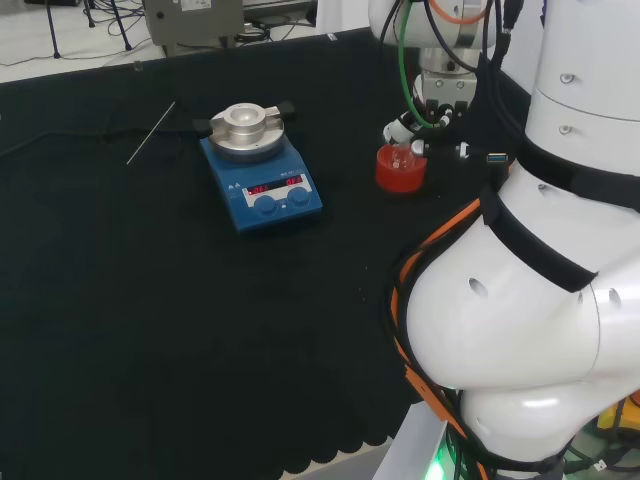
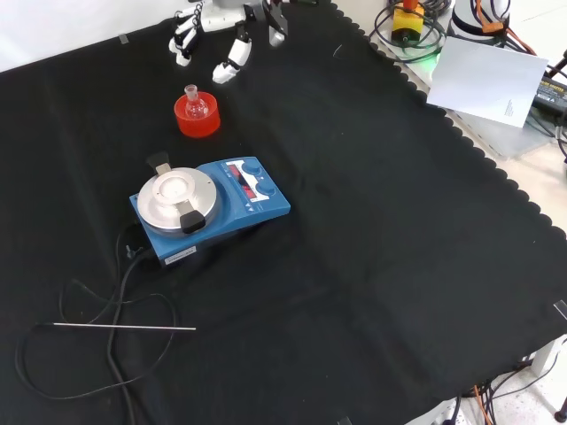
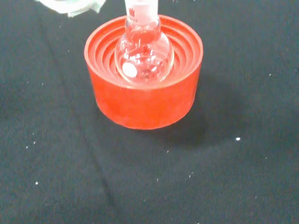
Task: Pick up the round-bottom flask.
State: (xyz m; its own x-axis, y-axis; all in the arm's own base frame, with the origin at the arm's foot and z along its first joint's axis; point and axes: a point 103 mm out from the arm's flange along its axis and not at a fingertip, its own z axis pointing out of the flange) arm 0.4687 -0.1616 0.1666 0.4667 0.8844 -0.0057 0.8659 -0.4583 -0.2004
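Round-bottom flask (image 3: 144, 53) upright in red ribbed stand (image 3: 145, 100), clear glass, neck up. Front view: hand (image 2: 232, 44) above stand near top edge, apart from flask, fingers spread and relaxed, holding nothing. Blue hotplate stirrer (image 2: 213, 206) just below stand; thin rod (image 2: 124, 328) on cloth lower left.

bare cloth (image 2: 372, 221) around flask (image 2: 192, 104), hotplate (image 2: 211, 206) near
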